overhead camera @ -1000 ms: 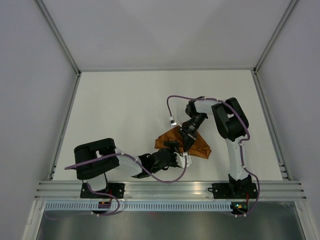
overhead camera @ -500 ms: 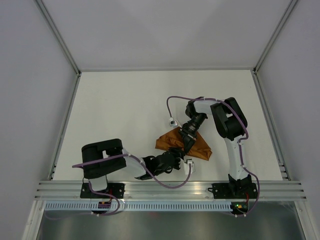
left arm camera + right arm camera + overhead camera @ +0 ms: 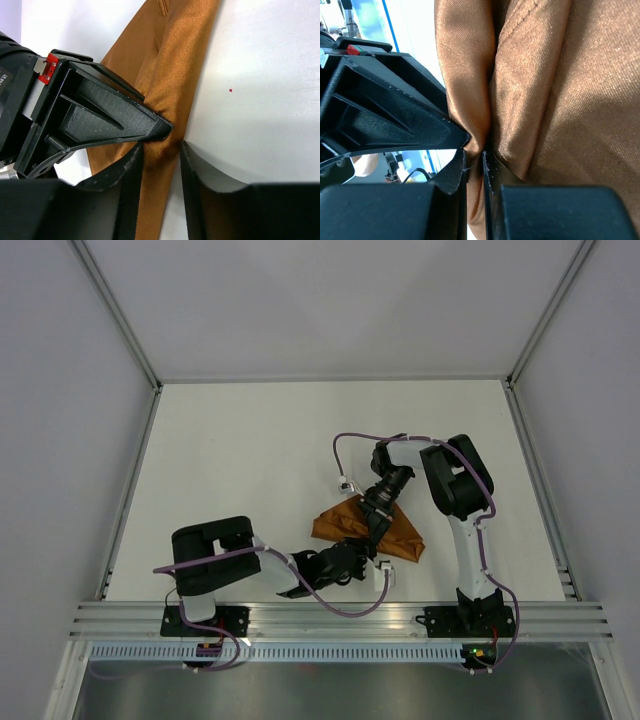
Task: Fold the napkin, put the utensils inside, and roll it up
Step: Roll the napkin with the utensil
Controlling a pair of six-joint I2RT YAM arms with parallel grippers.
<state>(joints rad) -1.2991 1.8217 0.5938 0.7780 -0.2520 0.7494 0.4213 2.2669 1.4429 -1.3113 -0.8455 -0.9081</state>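
The rust-brown napkin [image 3: 402,536] lies bunched in a rough triangle on the white table near the front. My right gripper [image 3: 374,529] points down onto it and is shut on a raised fold of the cloth [image 3: 570,75], pinched between its fingertips [image 3: 474,152]. My left gripper [image 3: 357,554] lies low at the napkin's near edge. Its jaws [image 3: 160,150] are open and straddle a narrow strip of the napkin [image 3: 175,65]; bare table shows between the cloth and one finger. The right gripper's finger [image 3: 110,117] touches the cloth just ahead of them. The fork is not in view.
The white table [image 3: 250,460] is walled at the back and both sides. An aluminium rail [image 3: 340,618] runs along the near edge. A purple cable with a white connector [image 3: 346,482] loops above the right wrist. Another cable trails by the left wrist [image 3: 385,575].
My left arm has swung right and its gripper has slid down and right to the napkin's near edge. The right gripper and the napkin have barely moved.
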